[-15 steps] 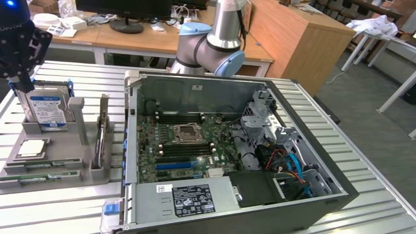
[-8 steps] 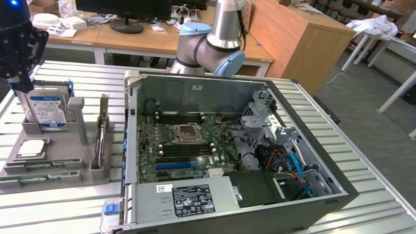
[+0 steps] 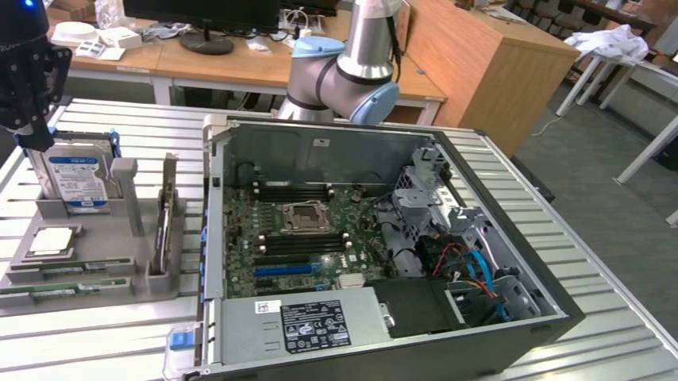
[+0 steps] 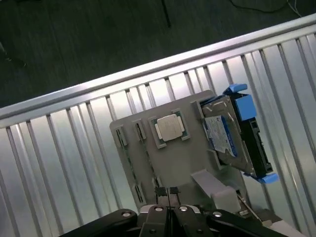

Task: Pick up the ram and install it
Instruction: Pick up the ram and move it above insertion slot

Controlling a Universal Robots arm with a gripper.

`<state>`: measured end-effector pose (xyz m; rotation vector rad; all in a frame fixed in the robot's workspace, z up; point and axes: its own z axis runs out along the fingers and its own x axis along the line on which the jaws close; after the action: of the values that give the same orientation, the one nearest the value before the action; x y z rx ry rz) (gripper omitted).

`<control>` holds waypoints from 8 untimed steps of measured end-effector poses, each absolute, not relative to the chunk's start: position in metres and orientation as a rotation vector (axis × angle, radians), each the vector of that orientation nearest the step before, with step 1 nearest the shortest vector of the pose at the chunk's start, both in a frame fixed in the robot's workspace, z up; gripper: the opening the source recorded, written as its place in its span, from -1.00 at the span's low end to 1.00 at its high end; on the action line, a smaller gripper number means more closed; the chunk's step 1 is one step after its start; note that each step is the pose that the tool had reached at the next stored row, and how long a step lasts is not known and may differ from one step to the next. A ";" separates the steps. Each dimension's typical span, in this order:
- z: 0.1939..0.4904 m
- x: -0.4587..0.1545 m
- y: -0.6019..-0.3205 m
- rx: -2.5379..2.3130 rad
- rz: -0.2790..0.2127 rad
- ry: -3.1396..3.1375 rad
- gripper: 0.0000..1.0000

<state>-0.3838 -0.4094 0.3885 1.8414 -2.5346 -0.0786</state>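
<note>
Arm (image 3: 341, 75) is seen rising behind the open computer case (image 3: 317, 147) and reaching toward the exterior view's left. The dark wrist is held above the hard-drive end of a grey parts holder (image 3: 106, 248).

Gripper (image 4: 168, 191): black, angular fingers are pressed together, with nothing pinched between them.

Holder: matt grey plastic, blocky, cut with slots and recesses. It is set on a table (image 3: 106, 341) of ribbed, shiny metal slats. A silver hard drive (image 3: 76, 181) with a blue label and blue bracket is stood upright in it. A square, metal-capped CPU (image 3: 53, 240) is laid flat in a recess.

The ram (image 3: 63, 272): a thin green stick is set low along the holder's near edge in the exterior view. Possibly two sticks are lodged there; the view is poor. It is found apart from the gripper, beyond the CPU from the hard drive, untouched.
</note>
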 end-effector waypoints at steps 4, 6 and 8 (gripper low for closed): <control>0.388 -0.384 -0.409 1.930 -0.078 -2.465 -0.79; 0.388 -0.384 -0.409 1.972 -0.078 -2.431 -0.79; 0.388 -0.384 -0.409 1.997 -0.078 -2.410 -0.79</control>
<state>-0.3838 -0.4094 0.3885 1.9969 -2.4101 -0.0776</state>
